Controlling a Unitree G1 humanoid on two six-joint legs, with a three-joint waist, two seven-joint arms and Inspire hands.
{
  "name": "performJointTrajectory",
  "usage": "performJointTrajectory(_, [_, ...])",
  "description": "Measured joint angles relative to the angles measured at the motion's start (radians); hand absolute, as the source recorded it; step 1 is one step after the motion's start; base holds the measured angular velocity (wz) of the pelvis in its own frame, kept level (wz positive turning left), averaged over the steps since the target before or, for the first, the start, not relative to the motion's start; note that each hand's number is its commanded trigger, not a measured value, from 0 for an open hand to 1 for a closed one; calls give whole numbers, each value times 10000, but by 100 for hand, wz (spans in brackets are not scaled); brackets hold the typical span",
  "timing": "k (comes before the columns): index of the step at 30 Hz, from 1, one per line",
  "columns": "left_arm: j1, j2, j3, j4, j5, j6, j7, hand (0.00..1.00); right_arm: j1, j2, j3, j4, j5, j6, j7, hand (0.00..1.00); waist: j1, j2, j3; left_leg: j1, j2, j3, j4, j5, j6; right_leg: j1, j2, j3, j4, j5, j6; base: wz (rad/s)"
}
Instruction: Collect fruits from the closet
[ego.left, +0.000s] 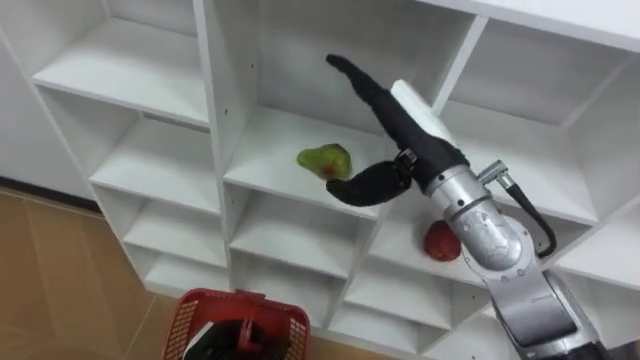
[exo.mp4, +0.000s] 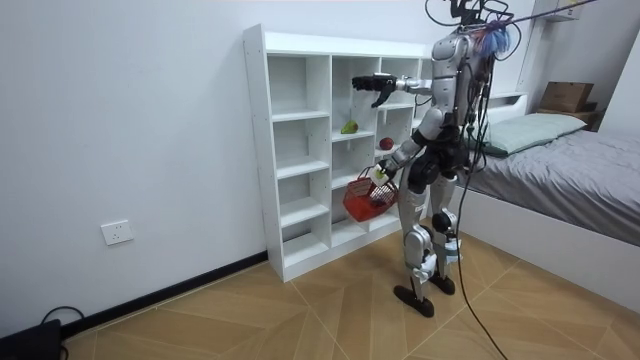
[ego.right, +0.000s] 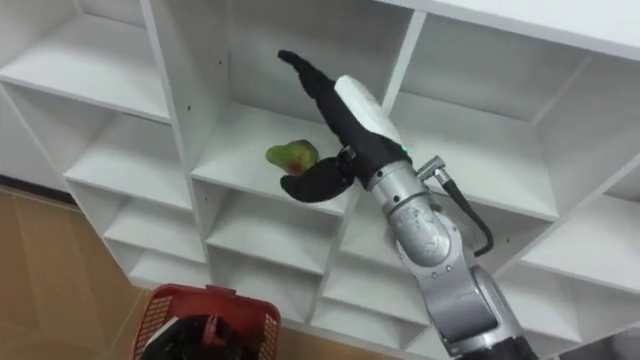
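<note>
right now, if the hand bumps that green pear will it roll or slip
The pear looks rounded and sits loose on the smooth shelf, so a bump would probably roll it. Its skin seems glossy, so the right hand might slip.

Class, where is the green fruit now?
In the eye views, the green fruit lies on a middle closet shelf, just left of the open right hand.

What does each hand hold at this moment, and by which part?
The left hand holds the red basket by its handle; the open right hand holds nothing.
</note>
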Motion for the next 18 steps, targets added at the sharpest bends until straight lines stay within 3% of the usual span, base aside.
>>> performJointTrajectory(3, [11,-9,160,0,-15,100,-91,100,-530,-11,-1,738,78,54,-234,0,114,-145,39,-63,-21,-177,31,20,-28,-1,1,-74,-7,-1,1,15])
performJointTrajectory(7, [11,38,375,-13,162,441,-160,100,-1245,-18,-8,1837,797,29,-801,0,260,-373,20,-331,-50,-505,209,36,-52,-77,5,-209,-5,-4,5,23])
performJointTrajectory(12, [-23,174,376,-34,410,555,-188,100,-1996,-14,-8,3365,1156,31,-1520,0,325,-601,-13,-747,-80,-869,455,38,-55,-206,-50,-670,5,-5,5,27])
performJointTrajectory(18, [-188,368,512,9,536,741,-195,100,-3154,-34,-9,5155,1828,44,-2023,0,354,-826,12,-1556,-186,-1073,795,47,-71,-759,-79,-896,15,-4,3,13])
